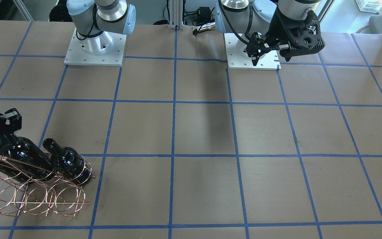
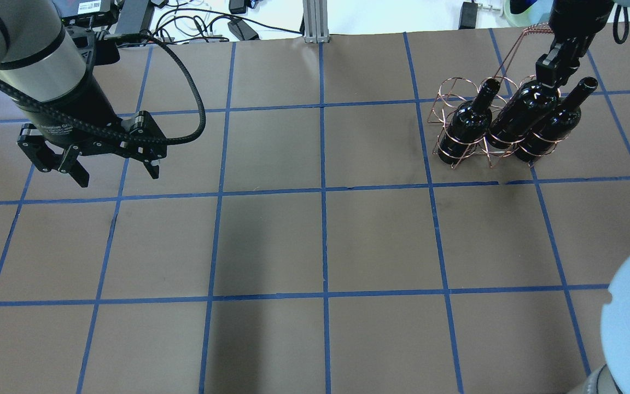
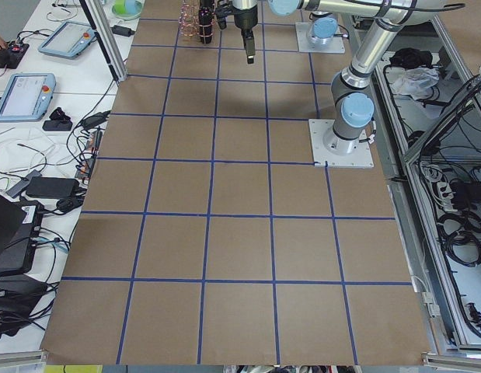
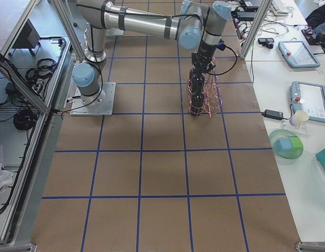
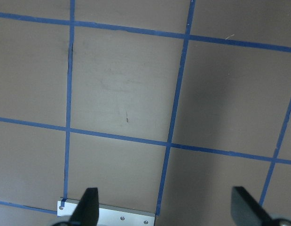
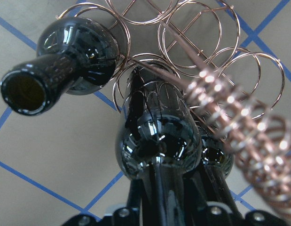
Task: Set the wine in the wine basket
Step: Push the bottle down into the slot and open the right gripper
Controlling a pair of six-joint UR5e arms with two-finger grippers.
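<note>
Seen from the operators' side of the table (image 1: 204, 186), which is brown and marked into squares with blue tape, the nearest thing is the basket (image 1: 45, 201). It is a copper wire rack of round loops, standing near the table's corner on the robot's right.

Three dark glossy bottles stand in the row of loops on the robot's side. The wine (image 1: 28, 159) is the middle one. The second bottle (image 1: 66, 161) is just beside it toward the table's centre, with its open mouth showing. The third bottle (image 2: 553, 123) is just beside it toward the table's end. All three have their bodies inside the wire rings and their necks rising clear of them.

The right claw (image 2: 553, 65) reaches down from above and is closed around the neck of the wine. In the right wrist view the neck runs straight down between the black fingers (image 6: 136, 207). Whether the wine's base rests on the table cannot be told. The basket's coiled handle (image 6: 239, 122) slants up past the claw, close beside the wine's shoulder.

Far across the table, well apart from the basket, the left claw (image 1: 270, 59) hangs above the surface by the corner of its arm's white base plate (image 1: 237, 63). Its fingers are spread wide and hold nothing.
</note>
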